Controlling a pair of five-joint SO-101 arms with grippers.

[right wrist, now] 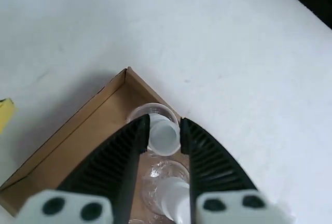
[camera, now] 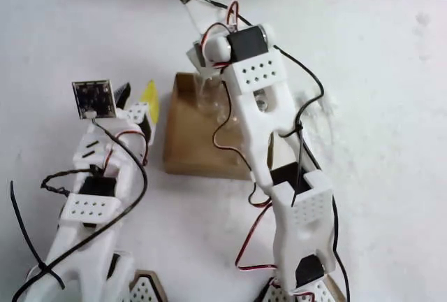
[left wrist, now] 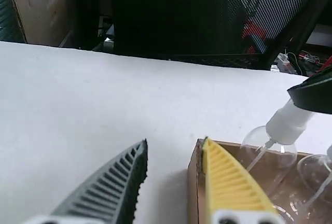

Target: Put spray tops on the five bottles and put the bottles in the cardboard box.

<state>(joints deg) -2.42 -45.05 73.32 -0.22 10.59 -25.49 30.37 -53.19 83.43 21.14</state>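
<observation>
The cardboard box (camera: 188, 145) lies in the middle of the table. My right gripper (right wrist: 163, 124) hangs over the box's far corner, its black fingers shut on the white spray top (right wrist: 164, 136) of a clear bottle (left wrist: 270, 149) that stands in the box. A second clear bottle (right wrist: 168, 195) with a spray top stands in the box beside it. My left gripper (left wrist: 174, 149) is open just outside the box's left wall (left wrist: 193, 182), with nothing between its grey and yellow fingers. From above, the right arm (camera: 255, 106) covers much of the box.
White tabletop lies all around the box, with bare room on the far left and right. The arm bases sit at the near edge. Beyond the far table edge (left wrist: 155, 58) stand dark furniture and a mesh chair.
</observation>
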